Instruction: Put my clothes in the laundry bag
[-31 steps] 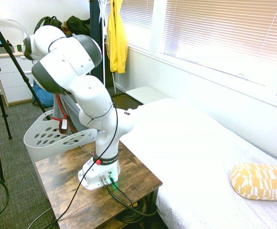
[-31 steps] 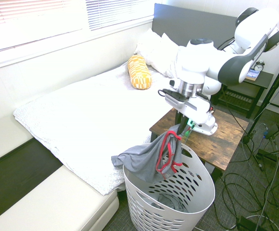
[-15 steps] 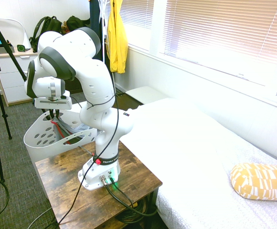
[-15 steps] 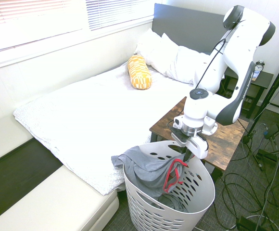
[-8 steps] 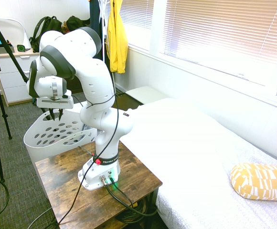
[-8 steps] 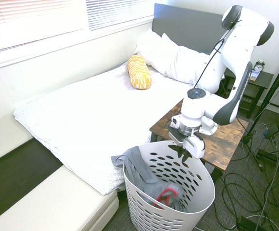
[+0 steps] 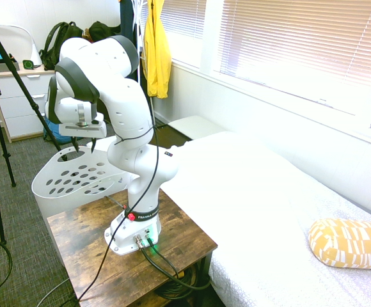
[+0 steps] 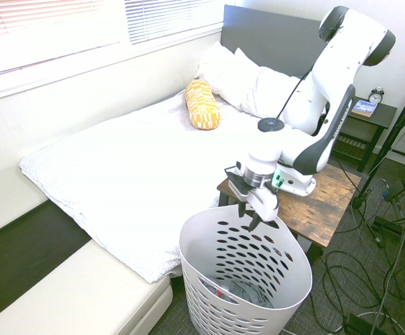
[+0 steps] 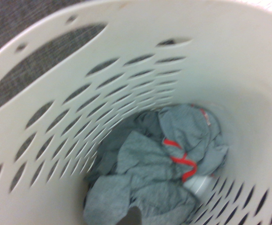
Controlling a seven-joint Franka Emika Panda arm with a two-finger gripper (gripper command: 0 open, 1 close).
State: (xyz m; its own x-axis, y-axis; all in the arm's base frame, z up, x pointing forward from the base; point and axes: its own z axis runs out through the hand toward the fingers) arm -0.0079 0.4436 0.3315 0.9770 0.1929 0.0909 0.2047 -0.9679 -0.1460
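Note:
The laundry bag (image 8: 201, 287) is a tall white plastic basket with rows of oval holes, standing on the floor beside the bed, at the end of the wooden side table. My clothes (image 9: 159, 171), grey fabric with red trim, lie crumpled at its bottom; from outside only a grey patch of the clothes (image 8: 243, 293) shows deep inside. My gripper (image 8: 257, 220) hangs just above the basket's rim on the table side, open, with nothing between its fingers. From the other side, the gripper (image 7: 83, 148) is seen over the basket (image 7: 57, 187), pointing down.
A white bed (image 8: 140, 167) with a yellow patterned pillow (image 8: 202, 105) lies beside the basket. The wooden side table (image 7: 128, 256) bears the arm. A yellow jacket (image 7: 157, 51) hangs by the window, and backpacks (image 7: 83, 31) sit on a dresser behind.
The gripper has opened and let go of the clothes, which slid off the rim and dropped to the basket's bottom. The gripper has moved down and shifted slightly towards the bed.

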